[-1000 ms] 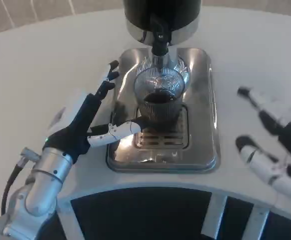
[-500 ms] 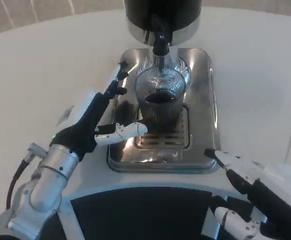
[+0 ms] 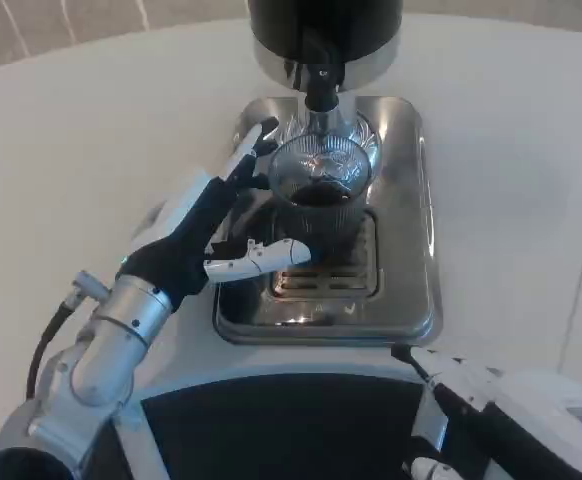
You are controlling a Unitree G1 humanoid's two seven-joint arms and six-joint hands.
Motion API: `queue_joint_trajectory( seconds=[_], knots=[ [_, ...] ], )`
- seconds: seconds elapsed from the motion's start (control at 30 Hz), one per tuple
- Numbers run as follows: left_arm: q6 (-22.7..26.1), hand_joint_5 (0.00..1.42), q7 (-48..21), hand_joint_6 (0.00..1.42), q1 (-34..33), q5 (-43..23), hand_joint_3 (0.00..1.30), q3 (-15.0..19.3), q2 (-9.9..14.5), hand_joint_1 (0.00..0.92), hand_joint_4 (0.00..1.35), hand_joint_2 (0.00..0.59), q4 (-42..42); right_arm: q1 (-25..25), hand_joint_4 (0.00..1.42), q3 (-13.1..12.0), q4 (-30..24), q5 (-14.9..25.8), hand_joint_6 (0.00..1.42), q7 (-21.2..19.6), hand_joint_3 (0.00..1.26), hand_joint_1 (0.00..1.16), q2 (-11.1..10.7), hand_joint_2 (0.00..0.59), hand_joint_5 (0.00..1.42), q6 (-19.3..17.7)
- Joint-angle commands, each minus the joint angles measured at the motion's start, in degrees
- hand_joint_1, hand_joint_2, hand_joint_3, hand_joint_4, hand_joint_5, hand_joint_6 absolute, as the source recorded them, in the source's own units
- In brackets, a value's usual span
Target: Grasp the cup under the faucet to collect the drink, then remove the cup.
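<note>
Meanwhile, left hand point(image 3: 211, 225), fingers spread, flanks the ribbed glass cup point(image 3: 317, 195) under the faucet point(image 3: 321, 88) on the steel drip tray point(image 3: 411, 250); right hand point(image 3: 491, 405), grip unclear, near edge.

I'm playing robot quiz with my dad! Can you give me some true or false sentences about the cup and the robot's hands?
1. The cup has dark drink in it. True.
2. The cup lies tipped over on the table. False: it stands upright on the metal tray, under the faucet.
3. The left hand is beside the cup, fingers spread around it. True.
4. The right hand holds the cup. False: it is low at the table's near edge, away from the cup.
</note>
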Motion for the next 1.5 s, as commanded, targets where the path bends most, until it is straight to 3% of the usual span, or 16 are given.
queue_joint_trajectory(
  seconds=[0.03, 0.53, 0.93, 1.5],
  knots=[
    [-1.5, 0.25, -1.2, 0.18, -1.7, -0.5, 0.0, -0.5, -0.7, 0.386, 0.0, 0.059, 1.9, 0.2, 0.0, -0.2, -0.9, -1.3, 0.0, 1.3, 0.0, 0.0, 1.7, 0.522, 0.0, -0.9],
    [-1.4, 0.34, -0.9, 0.21, -5.5, 0.9, 0.01, -1.7, -2.3, 0.388, 0.05, 0.059, 5.1, 3.3, 0.0, -2.3, -0.9, -2.9, 0.0, 3.6, 0.0, 0.0, 9.0, 0.548, 0.0, -7.2],
    [-0.1, 0.38, 1.2, 0.25, -6.8, 2.3, 0.04, -3.6, -2.6, 0.388, 0.07, 0.065, 5.9, 2.6, 0.0, -3.6, -0.9, -3.0, 0.0, 5.5, 0.02, 0.0, 10.2, 0.547, 0.0, -7.0],
    [1.4, 0.48, 4.7, 0.35, -6.7, 3.2, 0.17, -4.1, -3.3, 0.377, 0.21, 0.07, 4.6, 2.8, 0.0, -5.1, -0.9, -2.9, 0.0, 6.6, 0.04, 0.0, 11.2, 0.552, 0.0, -8.1]
  ],
)
